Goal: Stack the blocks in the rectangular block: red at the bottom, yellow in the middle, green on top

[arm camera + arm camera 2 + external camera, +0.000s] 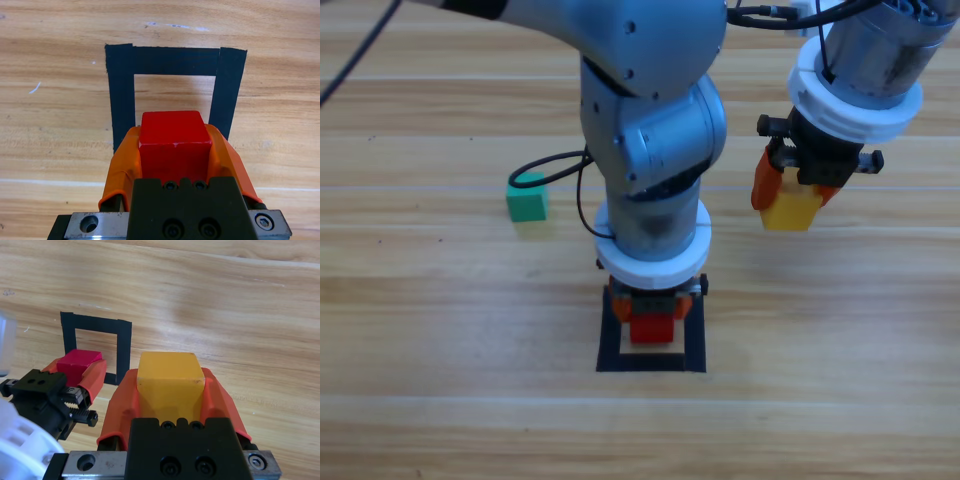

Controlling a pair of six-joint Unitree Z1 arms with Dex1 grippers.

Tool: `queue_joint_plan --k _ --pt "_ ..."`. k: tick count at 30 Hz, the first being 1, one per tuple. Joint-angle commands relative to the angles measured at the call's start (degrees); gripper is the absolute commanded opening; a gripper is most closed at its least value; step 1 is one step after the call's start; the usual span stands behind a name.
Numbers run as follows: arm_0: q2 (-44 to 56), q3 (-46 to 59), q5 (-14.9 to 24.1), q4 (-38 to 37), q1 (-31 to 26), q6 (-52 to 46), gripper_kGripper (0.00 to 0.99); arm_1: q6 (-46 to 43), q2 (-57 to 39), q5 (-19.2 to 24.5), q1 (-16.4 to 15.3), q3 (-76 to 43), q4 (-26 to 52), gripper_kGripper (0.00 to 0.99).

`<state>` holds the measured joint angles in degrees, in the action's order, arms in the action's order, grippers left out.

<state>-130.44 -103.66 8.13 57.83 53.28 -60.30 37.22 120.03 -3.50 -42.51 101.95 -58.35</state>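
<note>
Left hand (651,318) is down over the tape square (610,350), jaws clamped on the red cube (651,329) — one orange jaw pressed to each side face. In the high view the red cube sits inside the outline, near its upper edge; whether it touches the wood or hangs just above cannot be told. Left wrist view: red cube (174,145) fills the gap between the jaws of the left hand (174,155), with the tape square (122,100) ahead of it, hollow centre showing bare wood.

Right hand (794,195) hangs over the worktop (420,330) up and right of the square, well apart from it, jaws clamped on the yellow cube (790,210). The cube pokes out below the orange jaws. Right wrist view: yellow cube (170,380) gripped on both sides by the right hand (170,390); farther off on the left the red cube (77,364) shows in the other hand's jaws at the near edge of the tape square (122,347).

Green cube (527,203) lies alone on the wood, left of the left arm, well apart from the square and from both hands — a black cable loops just beside it.
</note>
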Motion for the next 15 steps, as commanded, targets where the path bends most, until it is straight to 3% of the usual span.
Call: queue_joint_plan --k 1,15 --pt "-3.33 -0.14 -0.31 -1.5 0.95 1.15 0.064 -0.49 3.98 -0.55 2.17 0.88 -0.8 0.0" --pt "-3.33 0.74 -0.4 -2.55 0.6 2.12 0.064 -0.49 4.07 -0.55 2.26 0.88 -0.8 0.0"
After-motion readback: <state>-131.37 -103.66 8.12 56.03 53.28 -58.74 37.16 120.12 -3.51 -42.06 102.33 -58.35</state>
